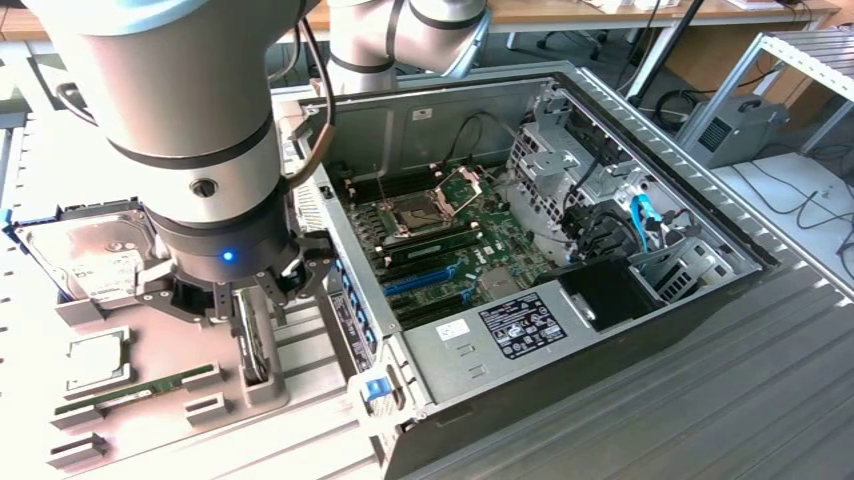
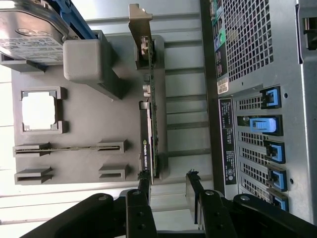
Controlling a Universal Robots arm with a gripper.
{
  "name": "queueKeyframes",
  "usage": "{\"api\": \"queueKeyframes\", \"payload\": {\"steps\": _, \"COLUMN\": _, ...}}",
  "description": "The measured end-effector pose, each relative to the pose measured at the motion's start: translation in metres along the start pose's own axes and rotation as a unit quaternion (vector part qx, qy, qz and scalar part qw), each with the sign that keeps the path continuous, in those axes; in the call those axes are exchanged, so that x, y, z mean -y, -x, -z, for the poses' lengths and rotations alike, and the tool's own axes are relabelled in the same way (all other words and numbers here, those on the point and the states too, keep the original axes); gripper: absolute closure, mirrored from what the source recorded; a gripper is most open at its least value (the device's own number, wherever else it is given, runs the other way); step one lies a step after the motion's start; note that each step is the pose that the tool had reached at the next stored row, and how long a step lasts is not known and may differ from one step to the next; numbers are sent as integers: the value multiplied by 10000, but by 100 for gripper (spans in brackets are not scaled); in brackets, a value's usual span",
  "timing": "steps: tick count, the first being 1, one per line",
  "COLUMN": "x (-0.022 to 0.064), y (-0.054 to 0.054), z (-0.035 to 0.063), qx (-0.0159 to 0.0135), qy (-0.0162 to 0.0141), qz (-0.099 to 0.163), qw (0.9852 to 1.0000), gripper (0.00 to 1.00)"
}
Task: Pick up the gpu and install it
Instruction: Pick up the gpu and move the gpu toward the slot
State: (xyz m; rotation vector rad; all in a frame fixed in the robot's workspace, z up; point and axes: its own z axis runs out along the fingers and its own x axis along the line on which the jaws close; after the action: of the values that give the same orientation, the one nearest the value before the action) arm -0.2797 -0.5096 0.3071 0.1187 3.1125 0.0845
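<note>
One gpu (image 2: 150,134) stands on edge; one tool (image 2: 168,179), jaws apart, over it

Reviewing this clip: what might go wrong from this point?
The open end effector hangs over the graphics card standing on edge on the gray tray. One finger looks in line with the card's edge, so descending may strike it. A thin-edge grip might also let the card tilt.

Black gpu (image 2: 147,144) w/ green edge, grey tray (image 2: 79,121).
</note>
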Motion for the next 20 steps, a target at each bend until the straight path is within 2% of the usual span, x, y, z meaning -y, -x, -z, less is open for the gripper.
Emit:
{"api": "queueKeyframes", "payload": {"steps": 2, "x": 0, "y": 0, "z": -4, "qx": 0, "qy": 0, "qz": 0, "qw": 10000, "gripper": 58}}
{"api": "queueKeyframes", "payload": {"steps": 4, "x": 3, "y": -1, "z": -60, "qx": 0, "qy": 0, "qz": 0, "qw": 10000, "gripper": 58}}
{"api": "queueKeyframes", "payload": {"steps": 20, "x": 5, "y": -2, "z": -101, "qx": 0, "qy": 0, "qz": 0, "qw": 10000, "gripper": 58}}
